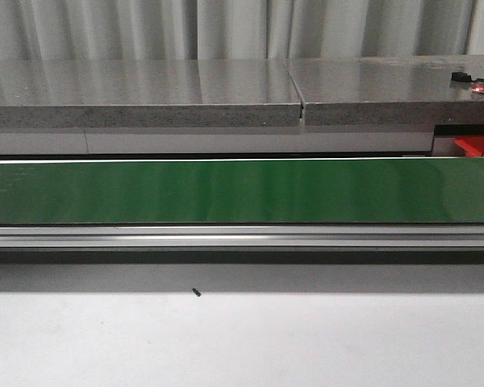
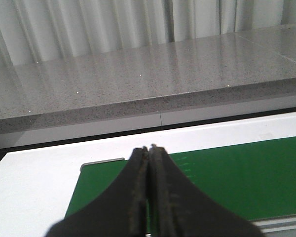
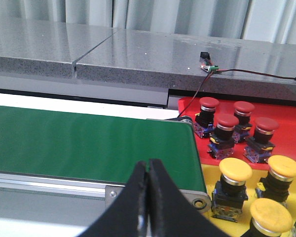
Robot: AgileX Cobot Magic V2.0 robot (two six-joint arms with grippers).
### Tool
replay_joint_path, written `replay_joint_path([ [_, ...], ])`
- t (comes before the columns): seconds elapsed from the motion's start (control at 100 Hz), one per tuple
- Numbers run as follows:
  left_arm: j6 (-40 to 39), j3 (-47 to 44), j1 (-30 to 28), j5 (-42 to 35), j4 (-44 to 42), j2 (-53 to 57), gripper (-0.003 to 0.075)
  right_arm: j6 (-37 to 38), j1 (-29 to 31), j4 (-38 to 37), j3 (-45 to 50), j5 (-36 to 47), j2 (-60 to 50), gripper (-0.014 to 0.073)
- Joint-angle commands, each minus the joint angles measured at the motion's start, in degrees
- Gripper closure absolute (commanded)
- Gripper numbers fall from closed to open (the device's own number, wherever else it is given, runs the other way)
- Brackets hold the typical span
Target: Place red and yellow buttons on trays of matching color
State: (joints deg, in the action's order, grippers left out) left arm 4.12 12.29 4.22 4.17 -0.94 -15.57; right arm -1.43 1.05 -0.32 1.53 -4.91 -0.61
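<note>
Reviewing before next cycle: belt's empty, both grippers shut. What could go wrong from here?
1. The yellow buttons stand packed on the yellow tray beside the green belt; another drop may topple them.
2. The red wire hangs over the red tray, so the right gripper could snag it.

Green belt (image 1: pixel 242 192) is totally bare, easy pass. Only clutter is past its right end: red buttons (image 3: pixel 233 129) and yellow buttons (image 3: pixel 256 190) packed tight.
</note>
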Motion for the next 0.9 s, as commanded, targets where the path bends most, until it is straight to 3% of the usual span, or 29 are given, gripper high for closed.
replay_joint_path([
  [0.0, -2.99, -2.96, 0.45, -8.9, -2.06, 1.95, 0.0741, -0.02, -0.07, -0.42, -0.9, 4.91, -0.75, 0.0663],
  [0.3, -2.99, -14.04, 0.21, -9.4, 0.29, 10.47, 0.0741, -0.02, -0.07, -0.42, -0.9, 4.91, -0.75, 0.0663],
  [0.43, -2.99, -14.02, 0.17, -4.92, 0.31, 14.1, 0.0741, -0.02, -0.07, -0.42, -0.9, 4.91, -0.75, 0.0663],
  [0.89, -2.99, -14.02, -2.02, -4.52, 0.03, 17.74, 0.0741, -0.02, -0.07, -0.42, -0.9, 4.91, -0.75, 0.0663],
])
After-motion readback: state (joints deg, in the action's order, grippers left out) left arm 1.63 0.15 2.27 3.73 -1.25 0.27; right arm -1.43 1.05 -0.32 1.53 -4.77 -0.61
